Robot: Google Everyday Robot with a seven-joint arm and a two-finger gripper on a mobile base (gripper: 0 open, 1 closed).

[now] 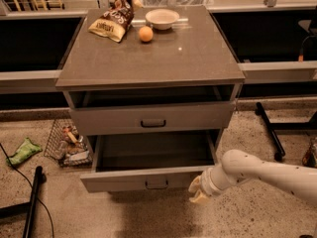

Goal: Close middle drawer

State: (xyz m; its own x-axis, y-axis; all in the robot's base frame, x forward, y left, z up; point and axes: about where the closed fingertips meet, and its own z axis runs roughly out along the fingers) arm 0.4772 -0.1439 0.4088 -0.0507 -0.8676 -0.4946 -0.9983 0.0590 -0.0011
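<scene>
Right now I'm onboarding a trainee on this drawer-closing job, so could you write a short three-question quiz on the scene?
1. Fill in: on the cabinet top, the round fruit beside the bowl is an ____.
2. True or false: the middle drawer is fully shut.
3. The pincer is: A) on the cabinet top B) by the middle drawer's front right corner C) in the bowl.
Key: 1 orange; 2 false; 3 B.

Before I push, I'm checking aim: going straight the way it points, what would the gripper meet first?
Probably the right end of the front panel of the middle drawer, just left of the gripper. Depth is unclear, so it could slip past in front.
</scene>
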